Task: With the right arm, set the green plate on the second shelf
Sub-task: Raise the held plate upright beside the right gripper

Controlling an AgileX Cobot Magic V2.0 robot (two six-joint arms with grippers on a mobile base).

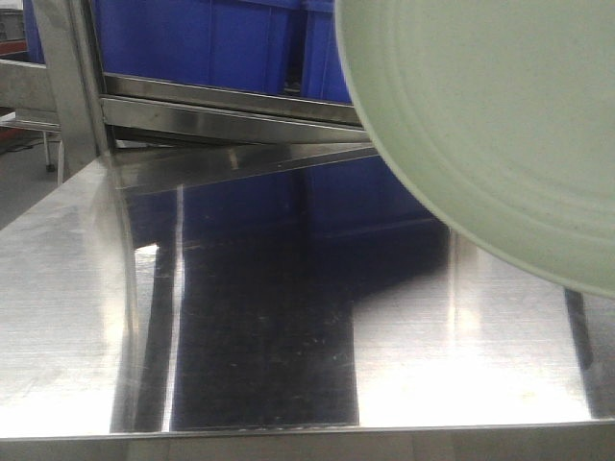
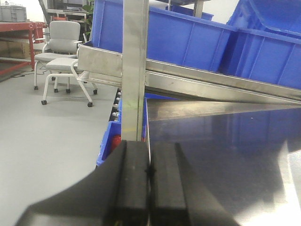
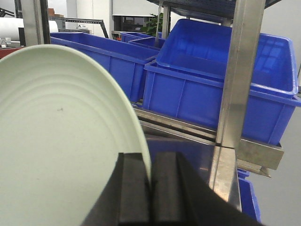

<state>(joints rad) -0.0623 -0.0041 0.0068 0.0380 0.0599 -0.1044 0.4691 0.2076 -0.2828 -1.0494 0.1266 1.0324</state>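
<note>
The green plate [image 1: 500, 125] is pale sage with faint concentric rings. It fills the upper right of the front view, held on edge above the steel shelf surface [image 1: 240, 317]. In the right wrist view the plate [image 3: 61, 136] fills the left half. My right gripper [image 3: 151, 176] is shut on its rim, one black finger on each side. My left gripper [image 2: 149, 169] is shut and empty, low over the left edge of the steel surface [image 2: 225, 141]. Neither gripper shows in the front view.
Blue plastic bins [image 3: 211, 84] sit on a slanted steel rail [image 2: 211, 82] behind the surface. Upright steel posts stand at the left [image 2: 135, 61] and the right [image 3: 237, 70]. A white office chair [image 2: 61, 52] stands on the grey floor far left.
</note>
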